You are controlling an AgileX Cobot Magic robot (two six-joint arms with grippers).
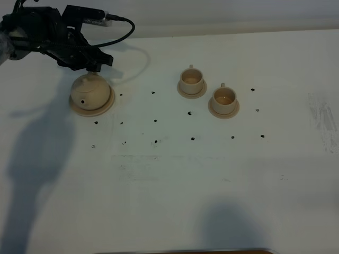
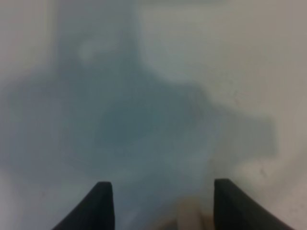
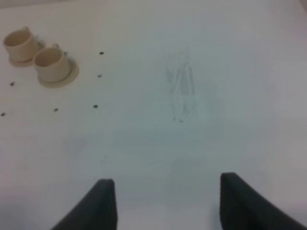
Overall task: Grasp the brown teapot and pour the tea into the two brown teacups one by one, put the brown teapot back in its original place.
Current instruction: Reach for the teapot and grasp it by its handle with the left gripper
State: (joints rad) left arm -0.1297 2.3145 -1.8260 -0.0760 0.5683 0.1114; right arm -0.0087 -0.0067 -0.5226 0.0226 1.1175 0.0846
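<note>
Teapot sits on its saucer, far left. Left gripper hovers just above it, jaws spread (nothing pinched). It should centre the handle between both fingers before squeezing, or the pot tilts.

no words, numbers, brand names or signs can be read in any of these pictures. the white table only has small black dots across the middle of the high view, and some faint scratchy marks at the right edge. none of these make letters or numbers.
</note>
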